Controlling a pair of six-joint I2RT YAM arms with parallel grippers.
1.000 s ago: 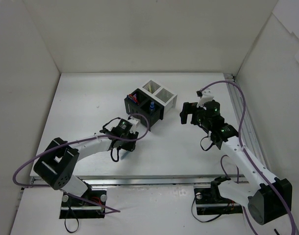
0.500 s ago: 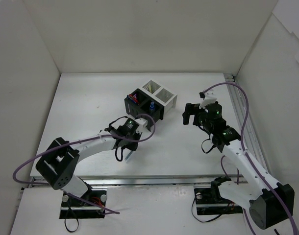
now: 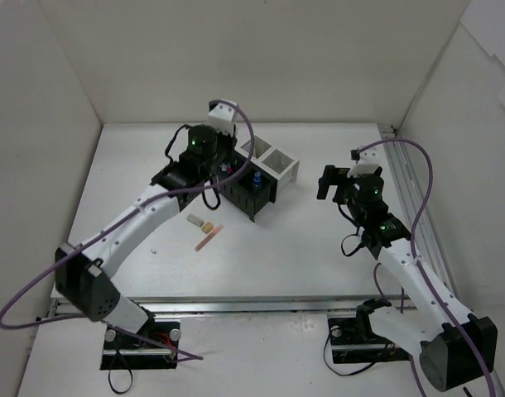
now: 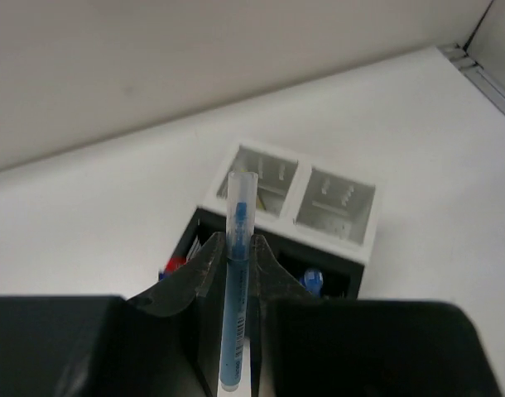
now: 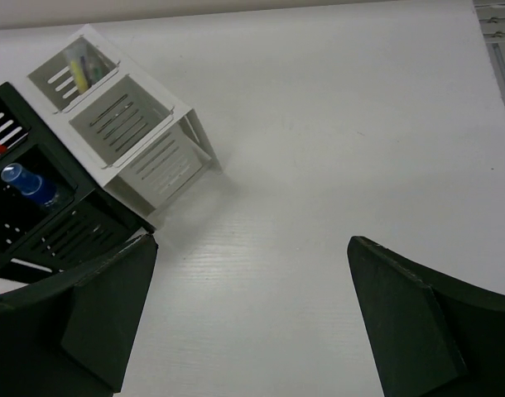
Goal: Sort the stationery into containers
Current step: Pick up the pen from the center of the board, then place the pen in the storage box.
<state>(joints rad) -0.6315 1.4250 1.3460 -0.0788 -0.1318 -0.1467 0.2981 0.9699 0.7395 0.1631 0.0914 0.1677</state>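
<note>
My left gripper (image 4: 234, 240) is shut on a slim blue pen (image 4: 233, 306), held upright above the block of four bins. In the top view the left gripper (image 3: 208, 164) hangs over the block's left side. The two white bins (image 4: 339, 203) lie behind the two black bins (image 3: 246, 197). A blue-capped bottle (image 5: 27, 184) stands in one black bin and red pens (image 4: 173, 266) in the other. A yellow marker (image 5: 77, 70) is in the far white bin. Beige eraser blocks (image 3: 201, 222) and a pink marker (image 3: 208, 239) lie on the table. My right gripper (image 5: 252, 314) is open and empty, right of the bins.
White walls enclose the table on the left, back and right. A metal rail (image 3: 406, 194) runs along the right edge. Purple cables (image 3: 236, 132) loop from both wrists.
My left arm has risen from the table in front of the black bins and swung back over the block, uncovering the erasers and pink marker. My right gripper drifted slightly right.
</note>
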